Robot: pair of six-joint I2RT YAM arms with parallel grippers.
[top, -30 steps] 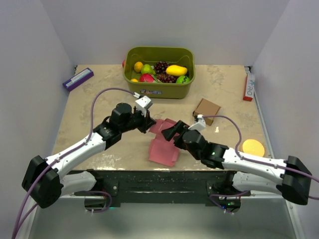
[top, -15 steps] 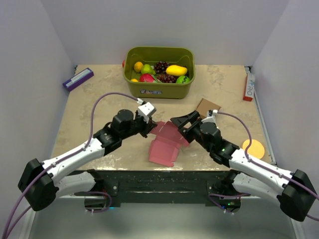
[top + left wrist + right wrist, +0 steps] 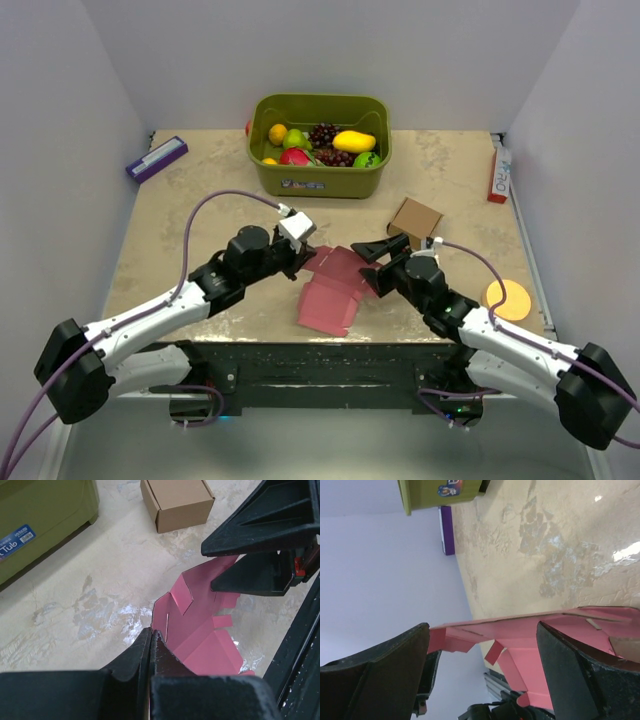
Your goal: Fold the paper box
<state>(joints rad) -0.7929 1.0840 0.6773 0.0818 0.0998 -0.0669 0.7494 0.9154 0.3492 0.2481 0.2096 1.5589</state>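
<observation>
The paper box [image 3: 335, 290] is a flat pink cutout, not yet folded. It sits on the table [image 3: 200, 190] midway along the near edge and just in from it. Its long axis runs from the near edge toward the far edge, leaning a little to the right. The near panel lies on the table. The far part looks lifted, with its small flaps standing loose.

The left gripper [image 3: 302, 255] is closed on the cutout. The left wrist view shows its fingertips [image 3: 150, 635] pinched together on the thin left far corner of the card [image 3: 200, 630], which slopes down and away from them toward the other arm.

The right gripper [image 3: 364, 266] comes in from the opposite side with its jaws spread wide and holding nothing. In the right wrist view the raised pink edge [image 3: 530, 632] runs straight across the gap between the two fingers [image 3: 395, 665], so the jaws straddle the right far edge without touching it.

So the card lies between the two tools, pinned at one corner and open to the other. The right arm is the one free to act, and the nearest flap lies directly ahead of its open jaws. I judge that the coming move depends on this alignment, edge-on to the gap, whether to push a flap over or to close on it.

The brown box [image 3: 415, 218] stands just behind the right gripper, apart from the card.
</observation>
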